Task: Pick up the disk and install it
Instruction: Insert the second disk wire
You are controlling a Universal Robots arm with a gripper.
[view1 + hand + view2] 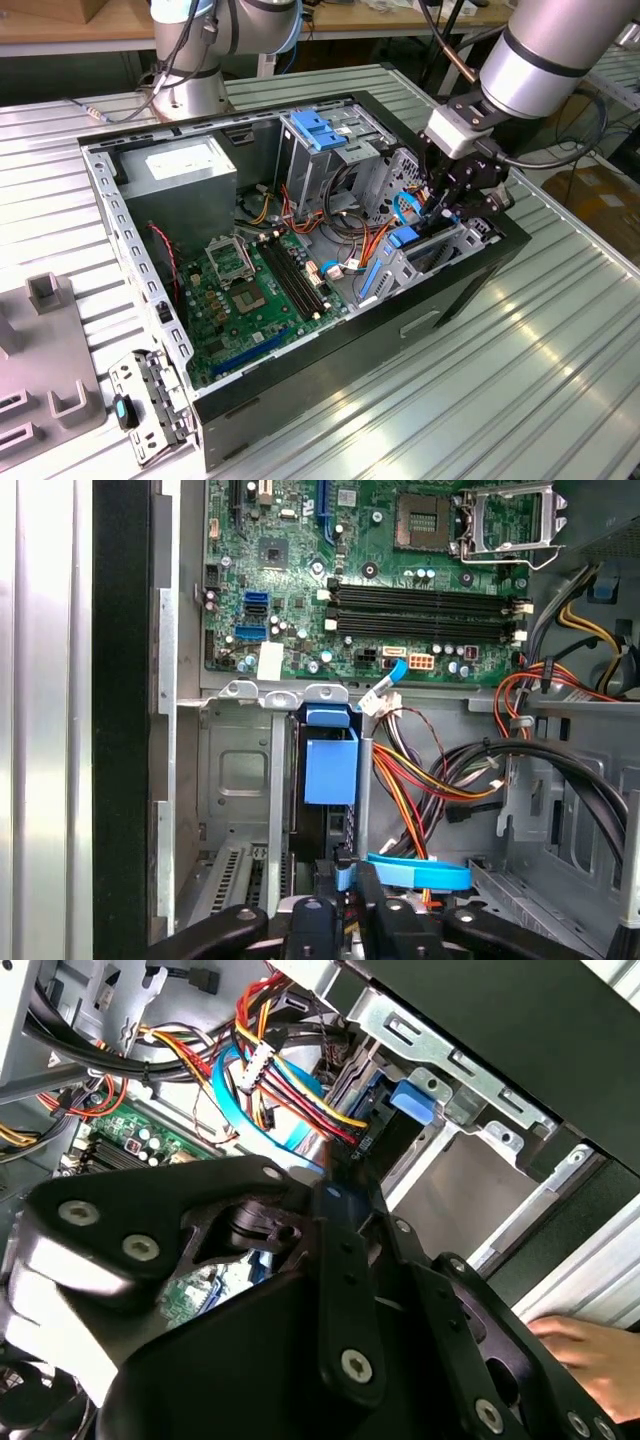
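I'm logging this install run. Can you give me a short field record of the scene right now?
setting: open computer case on a slatted metal table
pincer: lowered at the drive bay by the case's front wall
disk: blue-railed part standing in the bay slot; its body is hidden
motherboard: bare, on the case floor
power supply: in the far corner

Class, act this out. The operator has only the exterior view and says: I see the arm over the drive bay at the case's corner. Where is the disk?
Observer: In the first wrist view the disk stands on edge in the bay slot, blue rail towards the camera, just ahead of the gripper.
Operator: Anything near it?
Observer: A blue flat cable crosses right beside the gripper.
Operator: Anyone close?
Observer: Yes. In the second wrist view a hand is beside the case's outer wall.
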